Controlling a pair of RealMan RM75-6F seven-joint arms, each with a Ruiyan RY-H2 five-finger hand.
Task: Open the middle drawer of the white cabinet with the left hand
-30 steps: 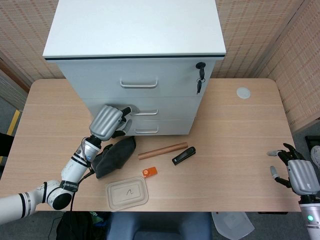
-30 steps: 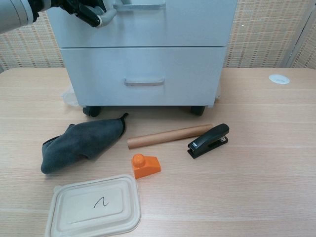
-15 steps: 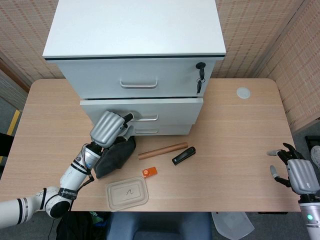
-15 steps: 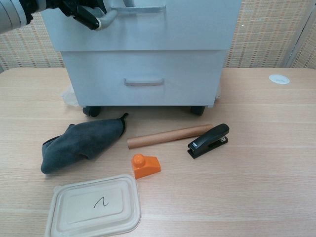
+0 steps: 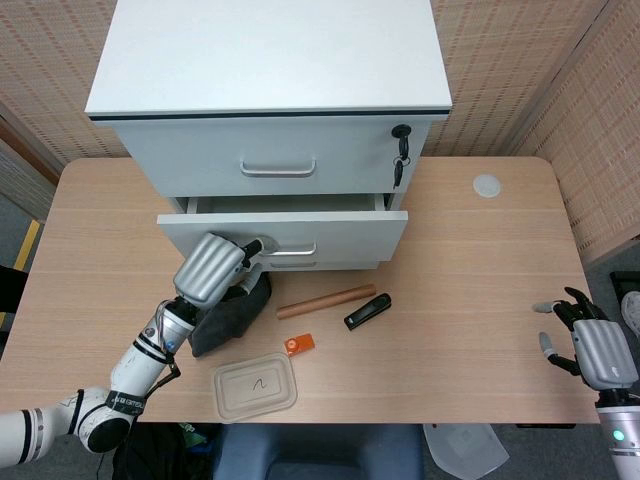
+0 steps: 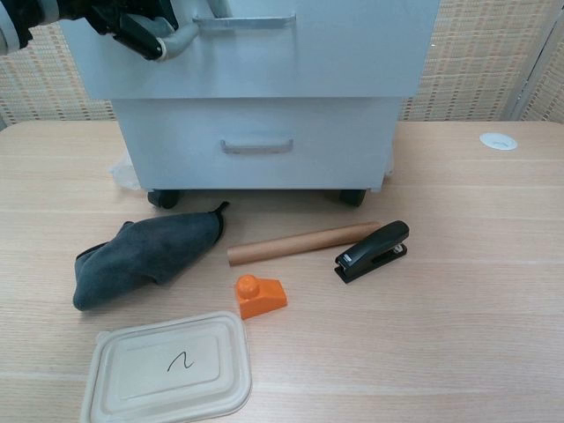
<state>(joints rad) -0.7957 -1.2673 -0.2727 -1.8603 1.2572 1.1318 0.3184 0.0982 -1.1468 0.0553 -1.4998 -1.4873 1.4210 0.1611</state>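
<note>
The white cabinet (image 5: pixel 270 60) stands at the back of the table. Its middle drawer (image 5: pixel 340 232) is pulled partway out, with a dark gap showing behind its front panel. My left hand (image 5: pixel 212 270) grips the left end of the drawer's handle (image 5: pixel 290 250); in the chest view the left hand (image 6: pixel 145 25) hooks the handle (image 6: pixel 251 18) at the top edge. My right hand (image 5: pixel 598 350) hangs beyond the table's front right corner, fingers apart and holding nothing.
In front of the cabinet lie a dark grey cloth (image 6: pixel 145 256), a brown tube (image 6: pixel 300 242), a black stapler (image 6: pixel 373 250), an orange block (image 6: pixel 259 296) and a lidded beige container (image 6: pixel 167 370). A white disc (image 5: pixel 486 185) sits at the back right. Keys (image 5: pixel 400 160) hang from the top drawer's lock.
The middle drawer has slid out toward me, from nearly flush a second ago to clearly open. My left hand has come back with its handle. The right hand stayed put.
</note>
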